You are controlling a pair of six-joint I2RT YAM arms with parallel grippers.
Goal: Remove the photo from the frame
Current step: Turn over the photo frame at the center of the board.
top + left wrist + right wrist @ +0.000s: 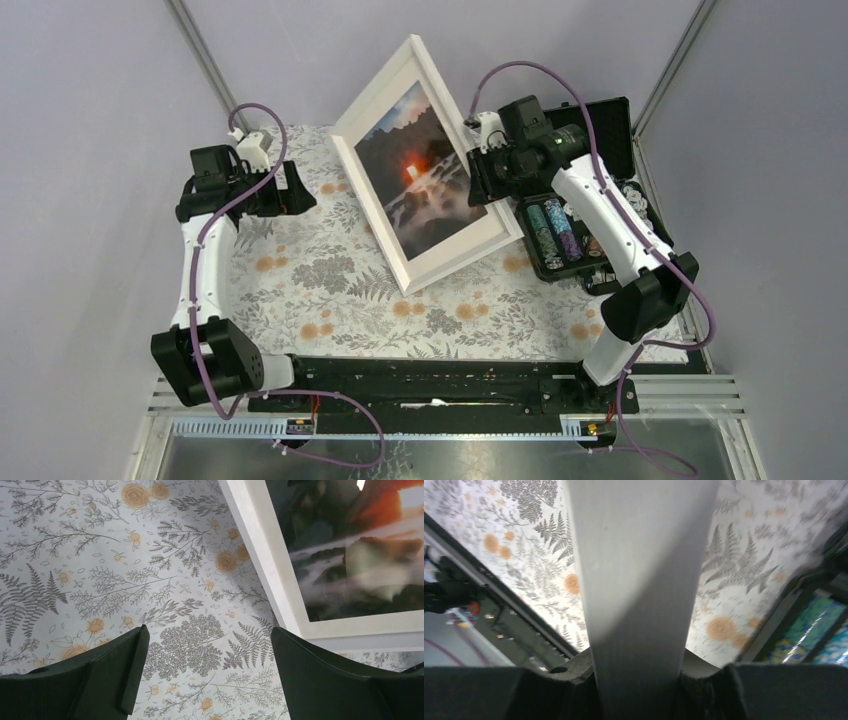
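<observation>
The white frame (372,108) is tilted up off the floral cloth, its lower corner resting near the table's middle, glass side facing the camera. The photo (425,175), dark rocks with an orange-red sun, sits inside it. My right gripper (480,172) is shut on the frame's right edge; in the right wrist view the frame's edge (639,580) runs up between the jaws. My left gripper (285,195) is open and empty, hovering left of the frame. In the left wrist view the frame's corner (280,595) and the photo (360,555) lie upper right, past the open fingers (125,670).
A black foam-lined case (600,190) with colourful contents stands open at the right, under my right arm. The floral cloth (330,290) covers the table. A black rail (430,380) runs along the near edge. Grey walls enclose the back and sides.
</observation>
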